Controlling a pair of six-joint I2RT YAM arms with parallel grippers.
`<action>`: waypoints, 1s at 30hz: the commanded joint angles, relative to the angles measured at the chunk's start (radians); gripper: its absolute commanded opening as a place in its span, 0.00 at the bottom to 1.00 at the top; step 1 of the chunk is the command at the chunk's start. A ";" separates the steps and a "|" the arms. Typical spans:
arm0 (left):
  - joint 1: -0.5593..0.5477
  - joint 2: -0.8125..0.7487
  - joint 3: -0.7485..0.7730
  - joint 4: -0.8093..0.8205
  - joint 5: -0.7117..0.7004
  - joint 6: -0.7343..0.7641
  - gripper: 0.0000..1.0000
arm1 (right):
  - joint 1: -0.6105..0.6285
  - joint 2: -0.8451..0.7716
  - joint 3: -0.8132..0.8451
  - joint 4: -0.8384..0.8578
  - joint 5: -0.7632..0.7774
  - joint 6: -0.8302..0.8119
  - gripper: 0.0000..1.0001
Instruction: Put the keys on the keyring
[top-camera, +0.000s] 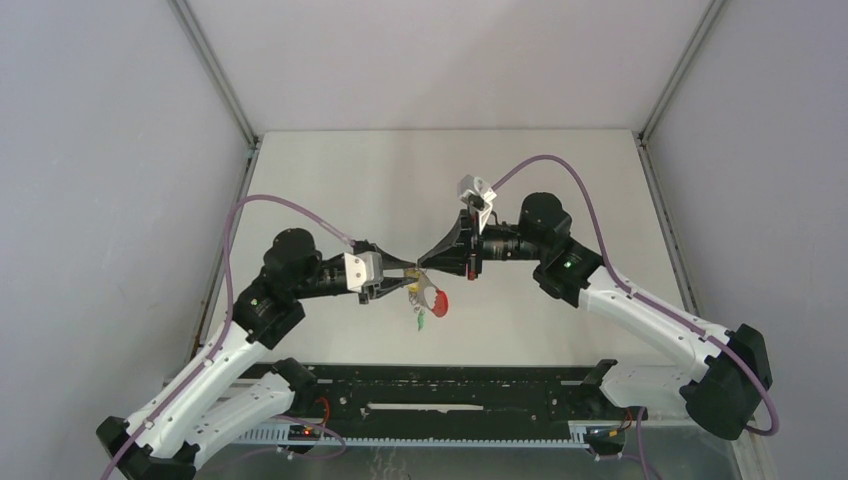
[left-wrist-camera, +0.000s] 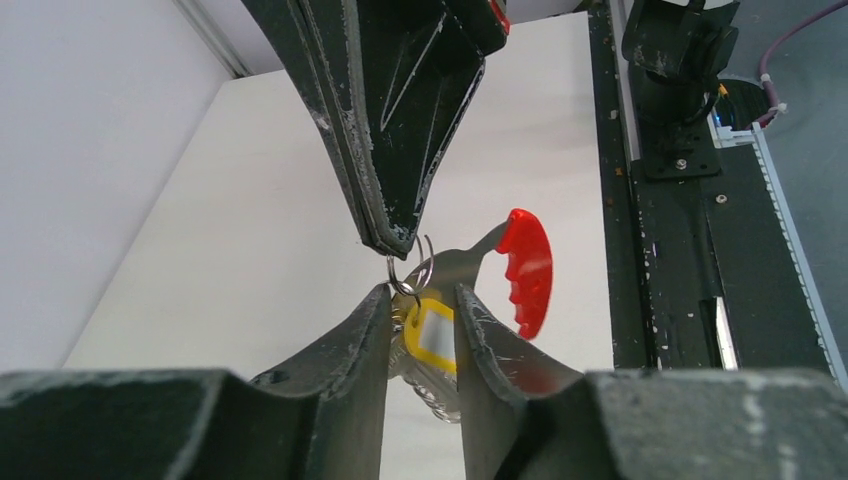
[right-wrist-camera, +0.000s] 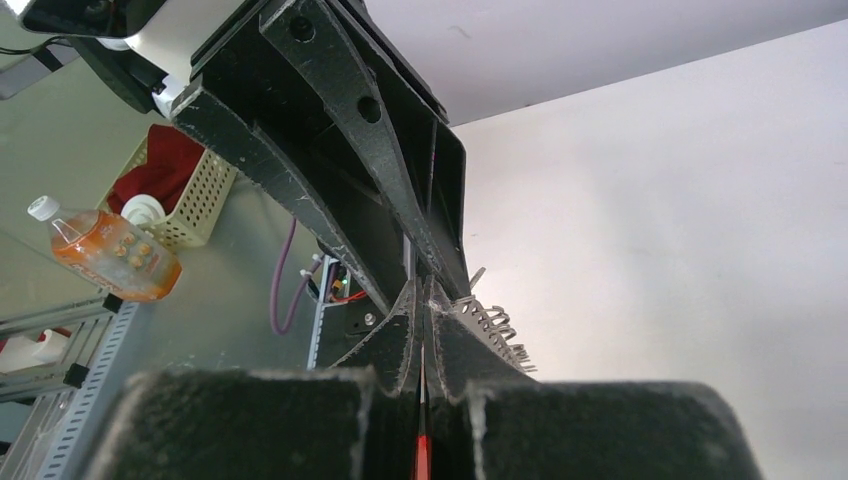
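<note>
Both grippers meet in mid-air over the table's middle. My right gripper is shut on the keyring, whose red curved section and small wire loops hang free beside it. A green key dangles below the keyring. The yellow key hangs from a small ring at the right gripper's tip. My left gripper has its jaws narrowly apart on either side of that yellow head. One finger touches it and a thin gap shows at the other.
A black rail runs along the near edge between the arm bases. Grey enclosure walls stand on three sides. Off the table, a perforated basket and a bottle of orange liquid show in the right wrist view.
</note>
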 joint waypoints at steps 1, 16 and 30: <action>0.005 -0.004 0.037 0.029 -0.005 -0.032 0.31 | 0.021 -0.008 0.013 0.069 -0.009 -0.027 0.00; 0.007 -0.001 0.043 -0.019 -0.007 -0.005 0.00 | 0.052 -0.003 0.081 -0.145 -0.013 -0.165 0.00; 0.014 0.041 0.089 -0.105 0.026 0.025 0.00 | 0.030 0.082 0.397 -0.764 -0.022 -0.550 0.86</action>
